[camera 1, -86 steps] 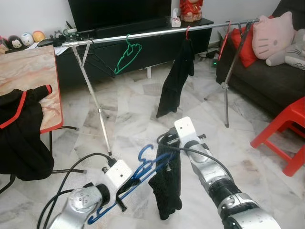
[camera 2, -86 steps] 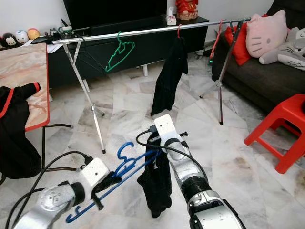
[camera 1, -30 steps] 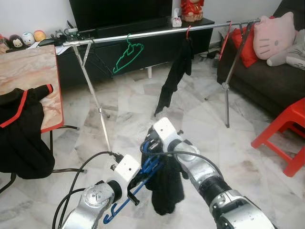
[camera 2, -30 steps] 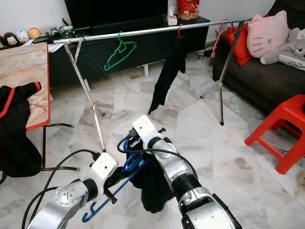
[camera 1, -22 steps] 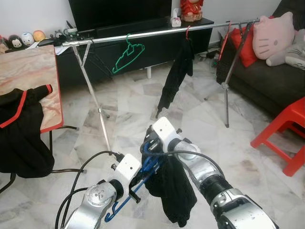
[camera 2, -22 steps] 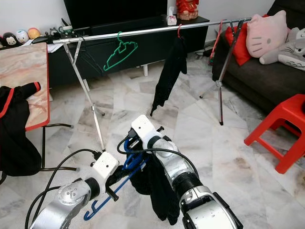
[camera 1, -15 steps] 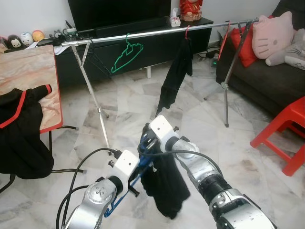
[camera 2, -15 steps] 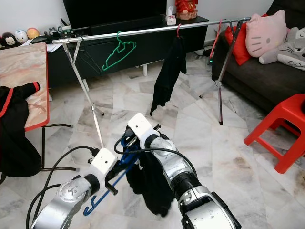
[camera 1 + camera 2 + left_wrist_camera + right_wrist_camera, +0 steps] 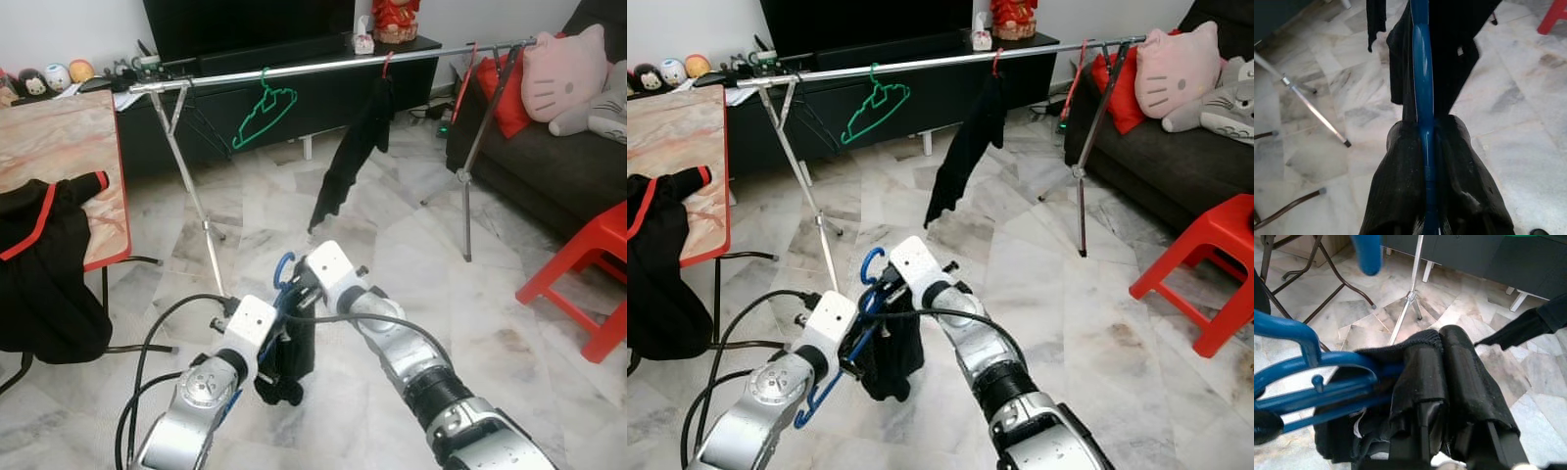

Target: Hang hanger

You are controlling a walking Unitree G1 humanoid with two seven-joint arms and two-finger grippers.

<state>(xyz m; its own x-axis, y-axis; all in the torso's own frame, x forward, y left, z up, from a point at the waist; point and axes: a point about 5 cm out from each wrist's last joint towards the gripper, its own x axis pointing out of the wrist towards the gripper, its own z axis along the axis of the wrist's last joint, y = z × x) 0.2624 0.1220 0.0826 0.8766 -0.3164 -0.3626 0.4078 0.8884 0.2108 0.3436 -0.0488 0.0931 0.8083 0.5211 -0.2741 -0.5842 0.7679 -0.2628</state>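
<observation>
blue hanger with a black garment held low by both grippers, in front of the drying rail

the blue hanger (image 9: 862, 304) is low in front of the robot, above the marble floor (image 9: 411, 235), with its hook (image 9: 282, 264) pointing up. a black garment (image 9: 286, 357) hangs bunched on it, and its lower end is near the floor. the left gripper (image 9: 1426, 161) has its fingers closed on the blue bar of the hanger; in the left wrist view the bar runs straight between the two black fingers. the right gripper (image 9: 1442, 363) comes from the other side and its fingers are pressed together on the black garment just beside the hanger; in the right wrist view the cloth is folded over one finger.

behind this, well apart, a silver drying rail (image 9: 323, 67) stands across the room on thin metal legs. an empty green hanger (image 9: 263, 110) hangs on the rail, and a dark garment (image 9: 351, 152) hangs from a red hanger further along. at the robot's left there is a table (image 9: 59, 147) with a marble pattern and a red edge, and a black jacket with red trim (image 9: 39, 264) is draped over its near end. behind the rail there is a dark tv cabinet (image 9: 294, 93). at the right side there is a dark sofa (image 9: 549, 166) with a pink cat cushion (image 9: 558, 73), and a red plastic stool (image 9: 588, 274) is near it.
</observation>
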